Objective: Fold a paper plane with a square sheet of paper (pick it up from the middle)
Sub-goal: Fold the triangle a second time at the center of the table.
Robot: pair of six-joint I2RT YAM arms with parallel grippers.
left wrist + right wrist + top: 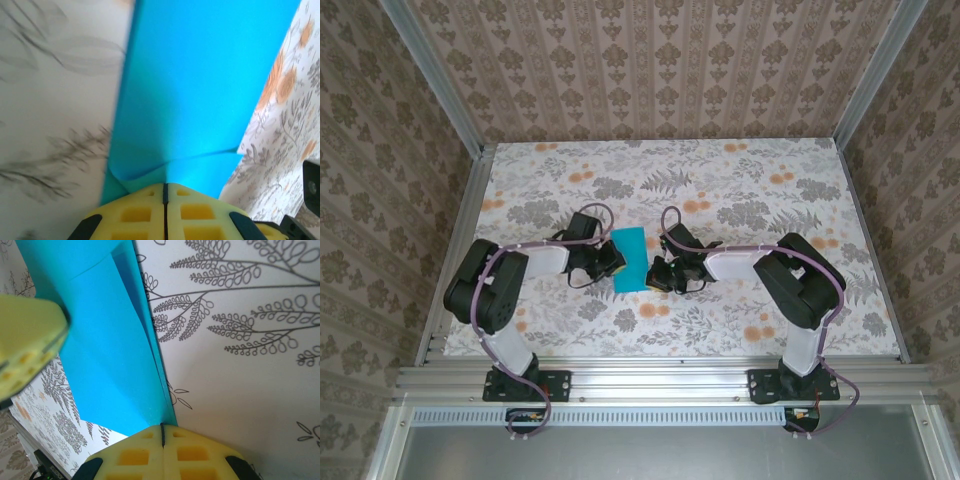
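Bright cyan-blue, the square sheet of paper [630, 259] lies mid-table [740, 330] as a tall narrow rectangle, folded over on itself, layers overlapping, a crease crossing one end.

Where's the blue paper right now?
In the top view, the blue paper is mid-table, between the left pincer and right pincer, both shut on its edges.

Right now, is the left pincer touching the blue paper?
Touching. In the left wrist view the left pincer is shut, and the blue paper runs straight into the seam between its yellow pads.
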